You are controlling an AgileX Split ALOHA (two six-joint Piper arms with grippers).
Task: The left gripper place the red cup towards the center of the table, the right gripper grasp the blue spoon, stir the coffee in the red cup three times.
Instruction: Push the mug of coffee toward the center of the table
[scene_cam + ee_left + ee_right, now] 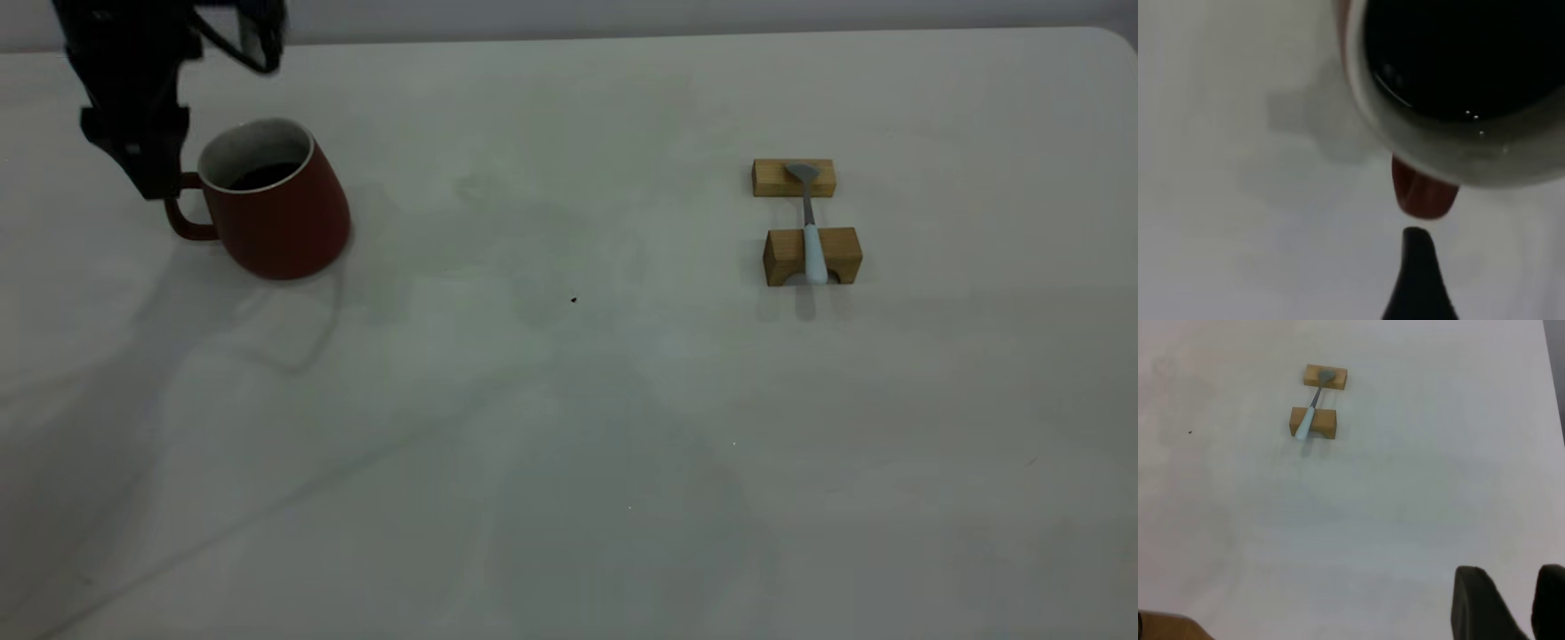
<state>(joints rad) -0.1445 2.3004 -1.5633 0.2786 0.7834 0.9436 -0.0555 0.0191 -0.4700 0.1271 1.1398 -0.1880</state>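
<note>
The red cup [280, 209] stands at the table's [569, 444] far left, holding dark coffee [265, 175], its loop handle toward my left gripper [158, 182]. That gripper hangs open right beside the handle, not closed on it. In the left wrist view one dark finger [1418, 273] points at the handle of the red cup [1425, 193], under the coffee [1458, 53]. The blue spoon [811, 233] lies across two wooden blocks at right, also seen as the blue spoon [1308, 417] far from my right gripper [1517, 577], which is parked and partly open, with nothing between its fingers.
Two tan wooden blocks [794, 177] [813, 256] carry the spoon, bowl on the far one. A tiny dark speck [573, 300] marks the table's middle. The right arm is out of the exterior view. A brown edge [1168, 628] shows in the right wrist view's corner.
</note>
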